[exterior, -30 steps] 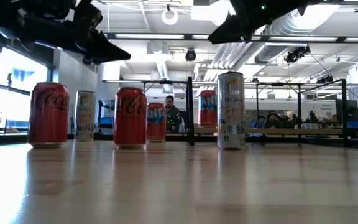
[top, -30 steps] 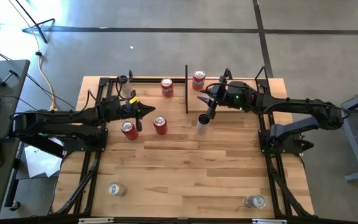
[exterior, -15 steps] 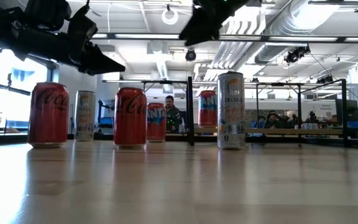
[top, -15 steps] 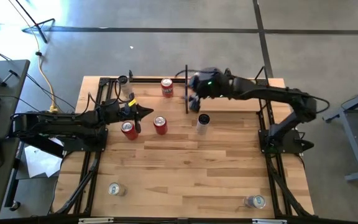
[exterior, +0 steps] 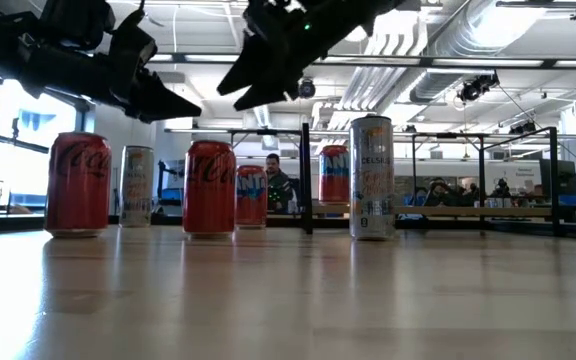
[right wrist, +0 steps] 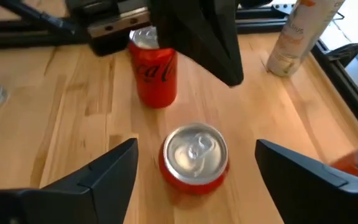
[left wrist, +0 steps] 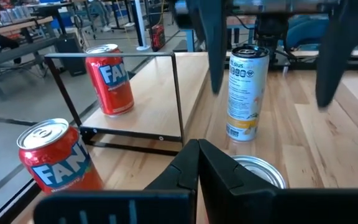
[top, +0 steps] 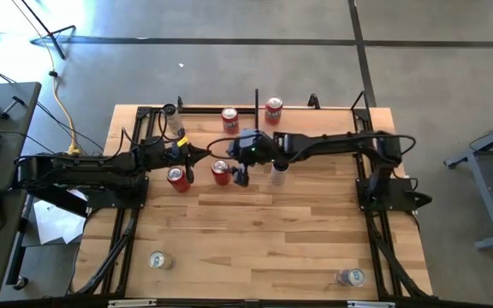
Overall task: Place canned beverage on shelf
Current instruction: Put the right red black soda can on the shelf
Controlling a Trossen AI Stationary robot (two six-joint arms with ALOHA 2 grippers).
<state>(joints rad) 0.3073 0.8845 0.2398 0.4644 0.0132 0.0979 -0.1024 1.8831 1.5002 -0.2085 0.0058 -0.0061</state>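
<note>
A red cola can (top: 221, 172) stands upright on the tabletop; it also shows in the right wrist view (right wrist: 194, 158) and the low view (exterior: 210, 187). My right gripper (top: 240, 171) hangs open above it, one finger on either side, touching nothing. My left gripper (top: 199, 152) is shut and empty, just left of that can and above the table. The shelf (left wrist: 160, 81), a pale board with thin black posts, stands at the table's far edge with a red can (top: 229, 120) upright on it. A second cola can (top: 176, 178) and a tall white can (top: 279, 170) stand nearby.
Another red can (top: 273, 109) stands at the far edge left of the shelf's post. Two silver-topped cans (top: 157, 259) (top: 352, 276) stand near the table's front edge. A clear can (top: 171, 111) stands at the far left corner. My two grippers hang close together.
My right gripper has swept from the table's far right, past the shelf's post, toward the left and near side. It now hangs open over the red cola can. The cans have not moved.
</note>
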